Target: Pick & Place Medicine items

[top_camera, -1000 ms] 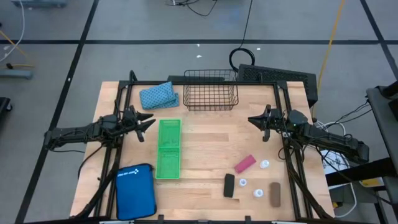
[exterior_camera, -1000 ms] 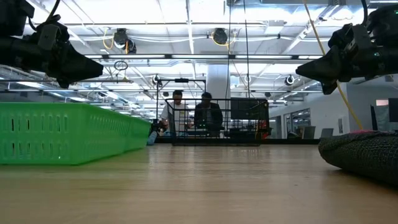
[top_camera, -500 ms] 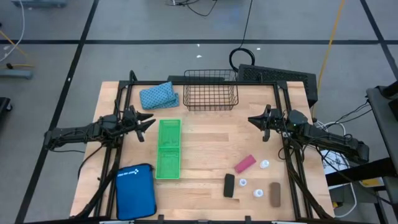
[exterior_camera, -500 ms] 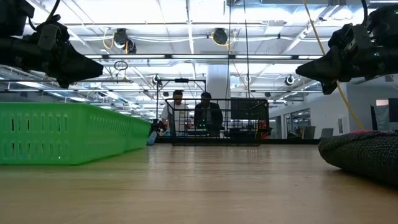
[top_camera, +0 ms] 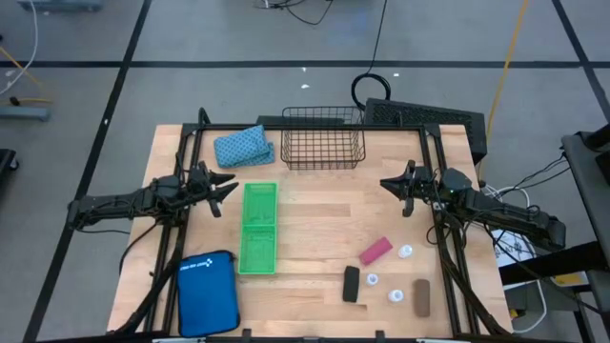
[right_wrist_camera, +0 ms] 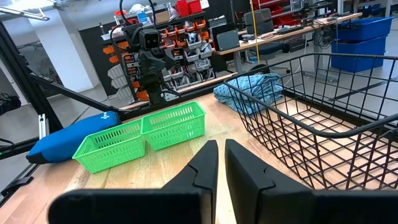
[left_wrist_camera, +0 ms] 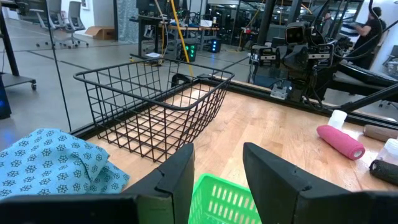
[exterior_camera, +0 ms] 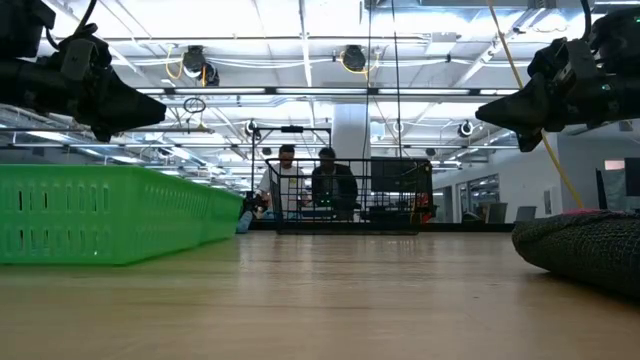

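Jaws parted and empty on left gripper (top_camera: 229, 185); pressed together on right gripper (top_camera: 386, 183). Medicine items (top_camera: 386, 272) left untouched at front right of table.

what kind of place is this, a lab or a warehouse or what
Most likely a robotics lab or workshop in an open industrial hall. Behind the wooden table are stocked shelves, people at workstations under exposed ceiling ducts, and cables across the taped floor.
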Tool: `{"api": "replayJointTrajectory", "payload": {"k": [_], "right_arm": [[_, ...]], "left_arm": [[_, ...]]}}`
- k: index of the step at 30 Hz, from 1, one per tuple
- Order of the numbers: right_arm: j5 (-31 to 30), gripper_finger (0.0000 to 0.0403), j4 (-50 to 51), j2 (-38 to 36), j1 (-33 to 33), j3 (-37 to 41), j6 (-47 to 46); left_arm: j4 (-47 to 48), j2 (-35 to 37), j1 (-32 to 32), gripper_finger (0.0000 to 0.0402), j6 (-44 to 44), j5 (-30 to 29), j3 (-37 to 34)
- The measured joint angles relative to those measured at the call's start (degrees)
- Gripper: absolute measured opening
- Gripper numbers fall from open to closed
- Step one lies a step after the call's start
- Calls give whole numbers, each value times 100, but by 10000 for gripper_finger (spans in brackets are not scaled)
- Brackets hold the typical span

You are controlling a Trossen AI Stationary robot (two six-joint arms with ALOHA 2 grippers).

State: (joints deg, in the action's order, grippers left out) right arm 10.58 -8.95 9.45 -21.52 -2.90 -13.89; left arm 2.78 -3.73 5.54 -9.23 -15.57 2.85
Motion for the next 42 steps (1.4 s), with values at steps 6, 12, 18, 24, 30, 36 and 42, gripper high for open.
{"api": "replayJointTrajectory", "payload": {"k": [6, 12, 18, 24, 30, 36, 42], "right_arm": [[0, 20, 2, 1, 0, 1, 2], [0, 20, 0, 1, 1, 0, 1], [-1, 20, 0, 0, 0, 0, 2], [0, 20, 1, 0, -1, 1, 2], [1, 20, 0, 0, -2, 0, 0], [1, 20, 0, 0, 1, 0, 0], [0, 20, 1, 1, 0, 1, 1]], "left_arm": [[-1, 0, 0, 145, 2, 0, -2], [-1, 0, -1, 145, 0, 2, -2], [-1, -2, -1, 145, 1, 2, -2], [-2, -2, -2, 145, 2, 0, -2], [0, -1, 0, 145, 0, 0, -2], [0, 0, 0, 145, 2, 0, -2], [-411, 0, 2, 145, -45, -58, -11]]}}
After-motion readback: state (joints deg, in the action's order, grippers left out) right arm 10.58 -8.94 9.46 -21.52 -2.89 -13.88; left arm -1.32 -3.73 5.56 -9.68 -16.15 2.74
